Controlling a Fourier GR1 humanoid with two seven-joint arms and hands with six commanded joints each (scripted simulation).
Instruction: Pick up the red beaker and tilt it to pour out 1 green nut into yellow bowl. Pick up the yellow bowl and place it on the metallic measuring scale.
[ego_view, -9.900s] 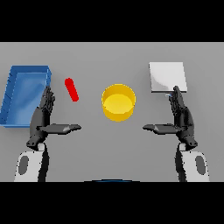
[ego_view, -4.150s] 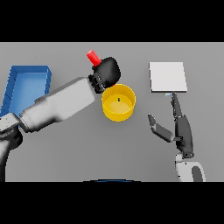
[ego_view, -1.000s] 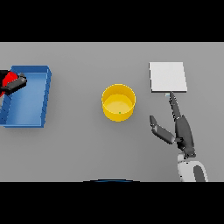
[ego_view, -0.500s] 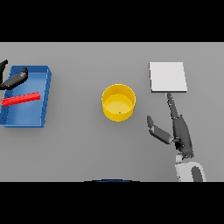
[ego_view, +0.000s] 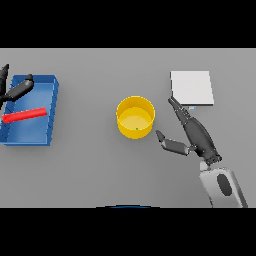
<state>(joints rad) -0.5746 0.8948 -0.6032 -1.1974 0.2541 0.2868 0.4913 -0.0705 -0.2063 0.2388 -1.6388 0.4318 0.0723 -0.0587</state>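
The red beaker (ego_view: 24, 115) lies on its side inside the blue bin (ego_view: 35, 138) at the left. My left hand (ego_view: 15, 90) hovers open at the far left edge, just above the beaker and apart from it. The yellow bowl (ego_view: 135, 116) stands in the middle of the table with a small green nut (ego_view: 137, 128) inside. The metallic scale (ego_view: 192, 87) is a pale square plate at the right rear. My right hand (ego_view: 192, 132) is open, fingers straight, to the right of the bowl and just in front of the scale, touching neither.
The blue bin sits along the table's left side, with the beaker in it. Bare grey table surrounds the bowl, between the bin and my right hand.
The left hand has let go of the red beaker, which now lies in the blue bin. The right hand has shifted slightly toward the bowl.
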